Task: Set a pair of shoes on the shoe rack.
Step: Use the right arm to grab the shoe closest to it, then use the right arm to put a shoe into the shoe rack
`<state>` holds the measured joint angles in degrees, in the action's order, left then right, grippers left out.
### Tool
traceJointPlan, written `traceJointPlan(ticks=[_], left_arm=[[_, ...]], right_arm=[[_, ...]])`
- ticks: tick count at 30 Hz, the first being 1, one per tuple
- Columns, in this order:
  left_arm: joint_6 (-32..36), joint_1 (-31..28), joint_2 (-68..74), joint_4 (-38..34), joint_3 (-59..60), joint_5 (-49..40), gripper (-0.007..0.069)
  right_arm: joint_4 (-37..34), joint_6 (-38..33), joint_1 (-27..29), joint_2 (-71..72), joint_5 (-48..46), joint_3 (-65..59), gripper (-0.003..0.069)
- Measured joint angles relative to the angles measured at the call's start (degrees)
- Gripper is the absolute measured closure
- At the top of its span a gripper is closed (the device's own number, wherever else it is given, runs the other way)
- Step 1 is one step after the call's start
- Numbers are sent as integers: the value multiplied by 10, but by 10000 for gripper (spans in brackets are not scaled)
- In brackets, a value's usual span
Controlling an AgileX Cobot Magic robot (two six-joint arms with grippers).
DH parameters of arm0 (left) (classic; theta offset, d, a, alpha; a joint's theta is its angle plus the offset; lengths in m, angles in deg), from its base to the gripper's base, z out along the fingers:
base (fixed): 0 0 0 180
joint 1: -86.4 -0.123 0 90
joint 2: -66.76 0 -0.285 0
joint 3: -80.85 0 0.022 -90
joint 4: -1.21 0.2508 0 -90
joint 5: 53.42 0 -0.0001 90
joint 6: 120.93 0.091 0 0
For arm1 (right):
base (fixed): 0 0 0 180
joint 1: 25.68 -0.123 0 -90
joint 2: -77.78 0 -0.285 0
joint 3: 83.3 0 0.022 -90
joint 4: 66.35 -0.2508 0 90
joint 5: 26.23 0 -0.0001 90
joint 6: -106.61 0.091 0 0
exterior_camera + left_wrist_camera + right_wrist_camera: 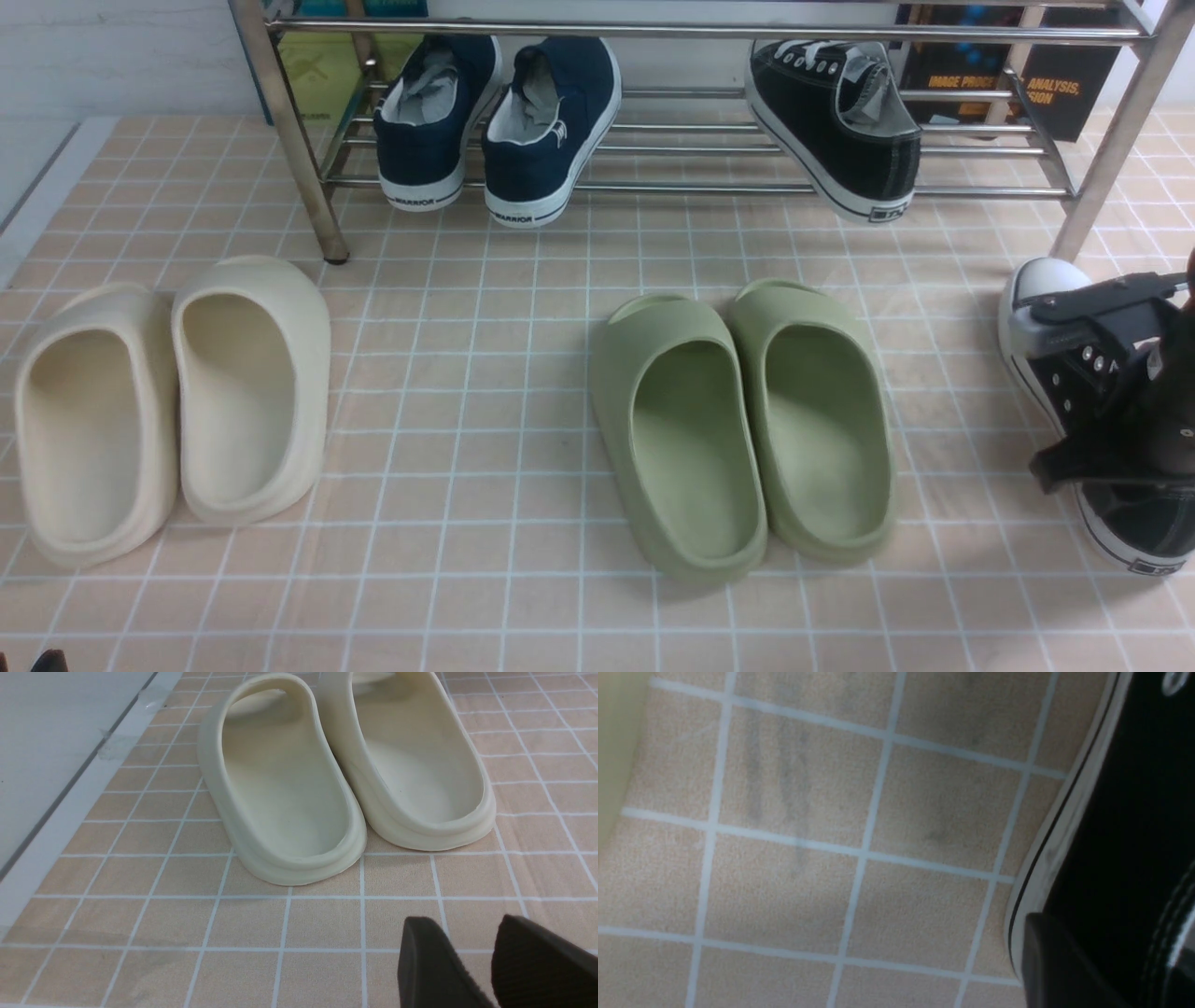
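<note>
Two black canvas sneakers are in view, well apart from each other. The first black sneaker [836, 121] lies on the shoe rack [672, 188], on the right part of the lower bars. It is tilted, and its heel overhangs the front bar toward the camera. The second black sneaker [1134, 532] stands on the tiled floor [467, 579] at the far right, off the rack. Its white toe cap is just beside the rack's right front leg.

Right gripper [1102, 383]: down on the second black sneaker, with dark parts crossing the shoe near the toe cap and at mid-length. In the right wrist view, one finger [1059, 961] lies against the outer side of the shoe at the striped sole. The opposing finger is not visible. It cannot be determined whether the pincer is clamped on the shoe.

Left gripper [467, 933]: low over the floor, with its fingers apart, bare tile showing between them and nothing held. It is near the heels of the cream slides [243, 392] but not touching them.

Other items: the navy WARRIOR slip-ons [551, 131] sit side by side on the left part of the rack's lower bars, heels outward. The green slides [681, 420] sit together on the floor at centre, between the cream pair and the second black sneaker.
</note>
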<state>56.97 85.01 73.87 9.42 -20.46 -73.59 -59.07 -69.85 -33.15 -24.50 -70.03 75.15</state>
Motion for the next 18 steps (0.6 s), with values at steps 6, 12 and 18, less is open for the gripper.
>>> traceJointPlan(ticks=[6,12,18], left_arm=[[0,0,0,0,0,0,384],[0,0,0,0,0,0,384],[0,0,0,0,0,0,384]], right_arm=[[-4,-2,0,29,-65,36,655],[-14,-31,-1,79,-122,132,655],[-61,-64,-1,60,-171,206,655]])
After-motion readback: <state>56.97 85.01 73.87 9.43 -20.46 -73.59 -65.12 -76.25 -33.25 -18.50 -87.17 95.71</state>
